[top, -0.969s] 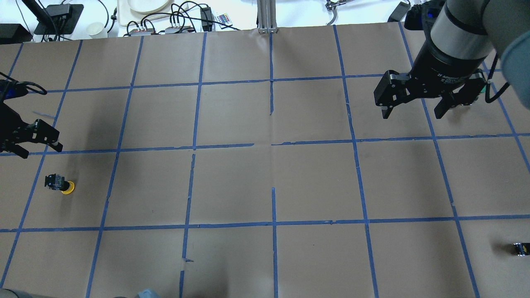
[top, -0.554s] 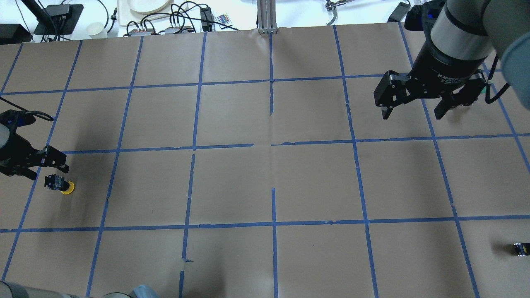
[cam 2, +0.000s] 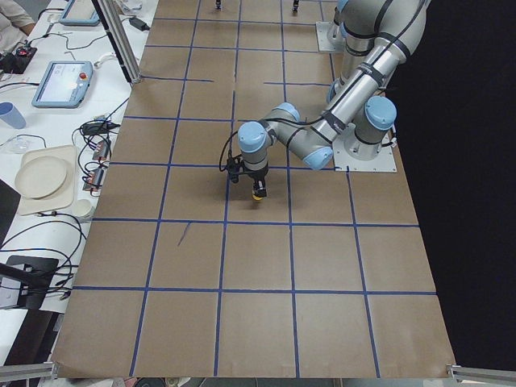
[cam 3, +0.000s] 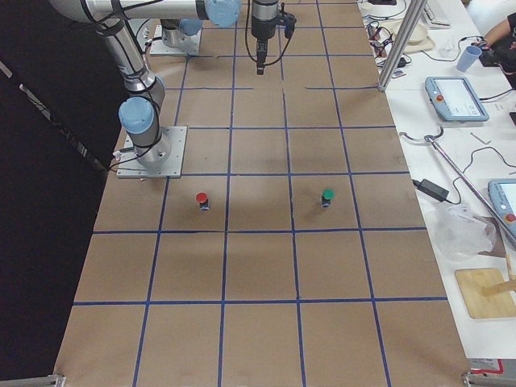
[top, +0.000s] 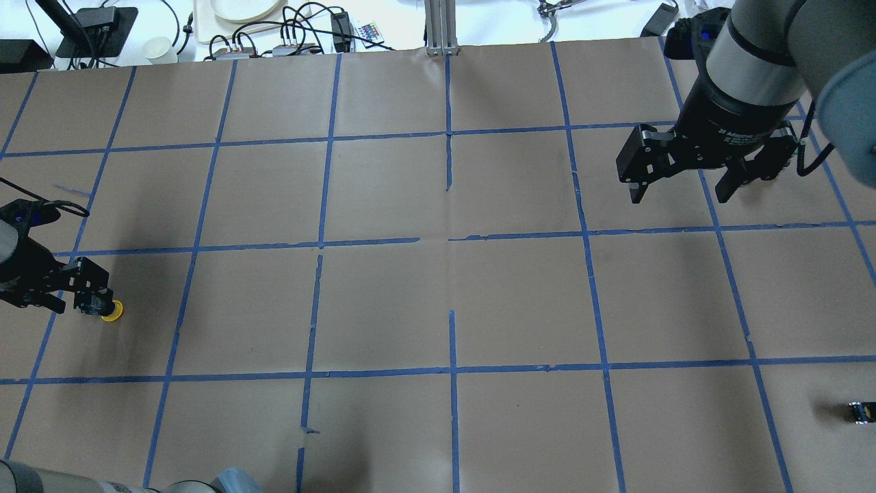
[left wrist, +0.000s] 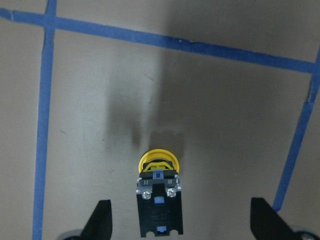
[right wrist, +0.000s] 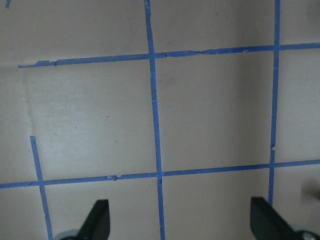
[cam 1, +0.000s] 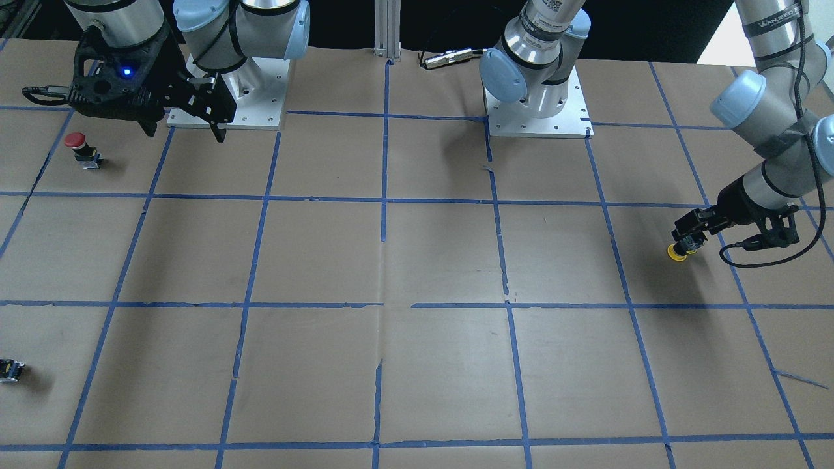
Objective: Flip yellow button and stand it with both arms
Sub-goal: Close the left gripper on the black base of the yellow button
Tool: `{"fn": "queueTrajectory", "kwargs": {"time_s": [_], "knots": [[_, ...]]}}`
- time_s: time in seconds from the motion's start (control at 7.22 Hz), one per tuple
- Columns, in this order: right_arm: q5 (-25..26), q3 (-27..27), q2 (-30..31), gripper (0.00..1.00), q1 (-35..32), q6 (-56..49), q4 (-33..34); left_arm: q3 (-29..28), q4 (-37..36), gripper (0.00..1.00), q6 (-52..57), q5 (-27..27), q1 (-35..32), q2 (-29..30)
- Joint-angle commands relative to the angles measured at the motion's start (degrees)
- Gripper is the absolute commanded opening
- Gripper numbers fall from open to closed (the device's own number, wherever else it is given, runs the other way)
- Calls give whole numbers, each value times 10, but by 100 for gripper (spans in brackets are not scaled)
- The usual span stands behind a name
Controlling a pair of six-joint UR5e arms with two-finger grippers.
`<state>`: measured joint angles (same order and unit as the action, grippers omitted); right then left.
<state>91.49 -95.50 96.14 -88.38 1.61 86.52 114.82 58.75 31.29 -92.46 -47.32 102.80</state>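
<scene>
The yellow button (left wrist: 158, 200) lies on its side on the brown paper, its yellow cap (top: 111, 312) pointing away from my left gripper. My left gripper (top: 70, 293) is low over it and open; in the left wrist view its fingertips (left wrist: 102, 210) stand well apart on either side of the black-and-grey body without touching it. The front-facing view shows the button (cam 1: 677, 253) just under the left gripper (cam 1: 690, 236). My right gripper (top: 677, 194) is open and empty, high over the far right of the table, and also shows in the front-facing view (cam 1: 186, 130).
A red-capped button (cam 1: 78, 146) stands near the right arm's base. A green-capped button (cam 3: 326, 196) stands further out on that side. A small black-grey piece with a yellow spot (top: 861, 411) lies at the right edge. Blue tape lines grid the brown paper.
My left gripper has moved down and toward the yellow button and now straddles its body. The button has not moved. The right gripper has shifted only slightly.
</scene>
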Motion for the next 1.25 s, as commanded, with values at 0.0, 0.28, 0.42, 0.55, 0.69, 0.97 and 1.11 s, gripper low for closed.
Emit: {"fn": "queueTrajectory", "kwargs": {"time_s": [0.0, 0.28, 0.42, 0.55, 0.69, 0.97, 1.11], "knots": [[-6, 0, 2, 100, 1, -1, 2, 2, 0, 70, 2, -4, 0, 1], [-5, 1, 11, 100, 0, -2, 1, 1, 0, 53, 3, -3, 0, 1], [-3, -2, 11, 100, 0, -1, -6, 1, 0, 35, 3, -3, 0, 3], [-3, -2, 12, 100, 0, -2, -15, -2, -1, 21, 3, -2, -1, 4], [-5, -1, 12, 100, 0, -2, -24, -4, -2, 18, 1, -1, -1, 3], [-3, -1, 10, 100, 7, 7, -18, -28, 5, 18, 2, 10, -31, -13], [-1, -1, 9, 100, 7, 8, -17, -48, 48, 18, 10, 52, -63, -33]]}}
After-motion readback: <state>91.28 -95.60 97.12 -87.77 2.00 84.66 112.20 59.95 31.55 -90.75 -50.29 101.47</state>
